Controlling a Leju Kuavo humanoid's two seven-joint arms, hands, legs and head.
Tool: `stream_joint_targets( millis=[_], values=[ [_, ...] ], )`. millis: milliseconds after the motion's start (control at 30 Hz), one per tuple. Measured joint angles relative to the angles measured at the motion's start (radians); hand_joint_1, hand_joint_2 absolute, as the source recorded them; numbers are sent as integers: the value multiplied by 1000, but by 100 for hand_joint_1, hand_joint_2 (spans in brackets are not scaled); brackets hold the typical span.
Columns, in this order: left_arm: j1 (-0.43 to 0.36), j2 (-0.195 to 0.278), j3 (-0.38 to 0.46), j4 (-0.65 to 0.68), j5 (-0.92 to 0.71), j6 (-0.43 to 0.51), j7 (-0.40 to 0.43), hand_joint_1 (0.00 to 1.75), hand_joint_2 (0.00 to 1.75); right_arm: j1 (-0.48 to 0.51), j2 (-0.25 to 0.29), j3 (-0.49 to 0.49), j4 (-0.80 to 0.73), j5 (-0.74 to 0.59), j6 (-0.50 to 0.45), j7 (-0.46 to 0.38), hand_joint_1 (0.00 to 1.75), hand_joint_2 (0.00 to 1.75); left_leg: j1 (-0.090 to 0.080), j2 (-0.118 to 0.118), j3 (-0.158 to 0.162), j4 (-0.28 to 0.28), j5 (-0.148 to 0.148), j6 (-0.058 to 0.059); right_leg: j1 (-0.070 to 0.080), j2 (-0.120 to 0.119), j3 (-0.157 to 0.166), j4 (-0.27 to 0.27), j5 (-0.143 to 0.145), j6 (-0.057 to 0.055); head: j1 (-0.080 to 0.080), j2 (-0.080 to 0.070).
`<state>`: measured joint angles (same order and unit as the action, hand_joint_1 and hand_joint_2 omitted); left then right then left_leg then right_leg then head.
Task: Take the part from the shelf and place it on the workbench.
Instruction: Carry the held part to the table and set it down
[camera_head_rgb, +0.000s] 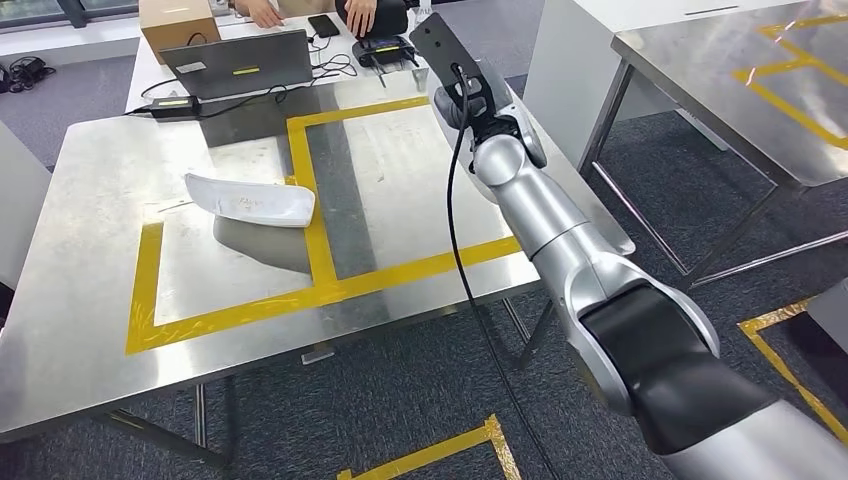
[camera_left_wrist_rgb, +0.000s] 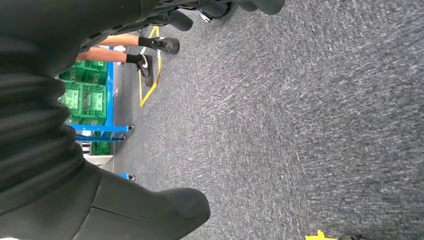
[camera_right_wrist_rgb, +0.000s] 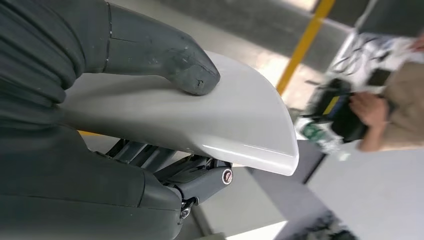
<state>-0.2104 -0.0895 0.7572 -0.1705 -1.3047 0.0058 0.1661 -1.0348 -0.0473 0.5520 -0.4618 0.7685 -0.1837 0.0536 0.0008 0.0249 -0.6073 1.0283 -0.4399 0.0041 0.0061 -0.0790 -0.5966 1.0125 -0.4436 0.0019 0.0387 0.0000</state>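
Gripping white part (camera_right_wrist_rgb: 200, 120), right hand (camera_right_wrist_rgb: 125, 100), thumb on top

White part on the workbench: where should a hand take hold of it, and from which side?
Probably mid-length on the white part, coming from above and pinching across its two long edges: it lies flat, long and narrow, tapering toward one end.

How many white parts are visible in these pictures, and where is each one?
2. One white part lies on the steel workbench, across the yellow tape line on its left half. The other white part is held in the right hand, thumb pressing on top, fingers beneath.
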Motion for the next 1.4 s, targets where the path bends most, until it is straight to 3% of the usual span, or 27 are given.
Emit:
stream_joint_targets(
  millis=[200, 467, 1167, 1267, 1333, 1400],
  values=[
    [-1, -1, 0, 0, -5, -5, 9, 0, 175, -35, -25, -20, 111, 8, 17, 77, 175, 175, 0, 1, -1, -1, 0, 0, 1, 1, -1, 0, 0, 0, 0, 0],
    [0, -1, 0, 0, 3, -4, 1, 0, 175, -36, -26, -41, 159, -8, 22, 84, 175, 175, 0, 2, -1, -2, 0, 0, 1, 2, -2, 0, 0, 0, 0, 0],
    [10, -1, 0, 3, -4, -1, 4, 0, 175, -15, 162, -44, 169, 52, -12, -93, 175, 175, 2, 5, -2, -3, 1, -2, 2, 6, -5, 2, -1, -1, 0, 0],
    [9, 0, 0, 3, -7, -1, 2, 0, 175, -16, 179, -44, 164, 60, -17, -100, 175, 175, 1, 3, 1, -12, 2, 7, -2, 2, -1, -6, 2, 7, 0, 0],
    [6, -2, 0, 3, -9, -1, -1, 0, 175, -20, 185, -44, 159, 62, -19, -102, 175, 175, 9, 0, 12, -31, 10, 15, -4, 27, -12, 19, -15, 15, 1, 0],
    [1, -3, 0, 3, -13, -1, -3, 0, 175, -23, 184, -44, 158, 63, -19, -104, 175, 175, 16, -5, 18, -40, 14, 18, -9, 63, -62, 127, -70, 22, 2, 0]
  ],
)
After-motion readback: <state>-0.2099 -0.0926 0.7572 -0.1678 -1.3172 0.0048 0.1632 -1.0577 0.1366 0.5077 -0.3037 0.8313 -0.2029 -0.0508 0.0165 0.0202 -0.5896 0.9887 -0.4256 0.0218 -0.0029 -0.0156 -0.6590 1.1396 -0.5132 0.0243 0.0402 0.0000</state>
